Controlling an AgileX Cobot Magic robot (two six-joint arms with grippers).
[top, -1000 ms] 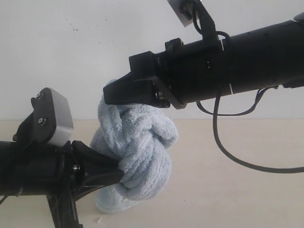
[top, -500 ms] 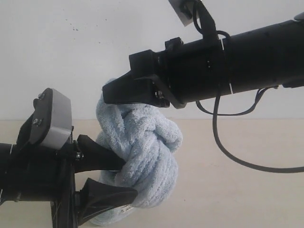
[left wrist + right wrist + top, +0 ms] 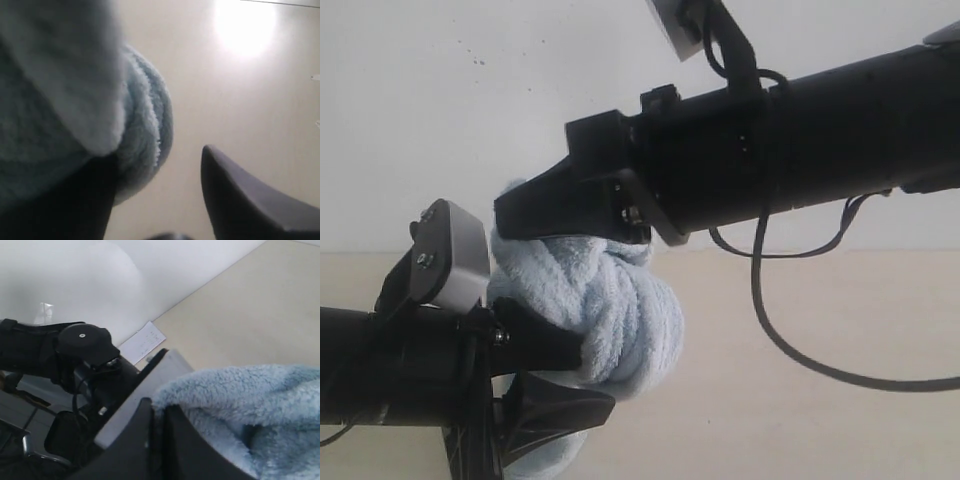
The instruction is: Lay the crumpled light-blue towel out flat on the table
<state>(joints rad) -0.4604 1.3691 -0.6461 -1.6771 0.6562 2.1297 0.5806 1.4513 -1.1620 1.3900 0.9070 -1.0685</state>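
Your towel [image 3: 620, 300] is a single thick, fluffy piece of pale blue terry, bunched into a knotted, rounded lump of rolled folds. It hangs over the smooth, matte beige table [image 3: 820, 330], left of the middle in the exterior view. You cannot tell whether its lowest fold reaches the surface, because the left arm hides it.

Your right gripper [image 3: 515, 215], matte black and wedge-shaped, pinches the top of the lump. In the right wrist view its two fingers [image 3: 142, 435] are closed tight on a raised fold of pile.

Your left gripper [image 3: 595, 375] has its two tapered black fingers about half open. The towel bulges against the upper one, but nothing is clamped, and bare table shows between them.

You have one towel, two grippers and two thin black cables [image 3: 770, 320] looping under the right arm, with a plain white wall [image 3: 420, 100] behind.
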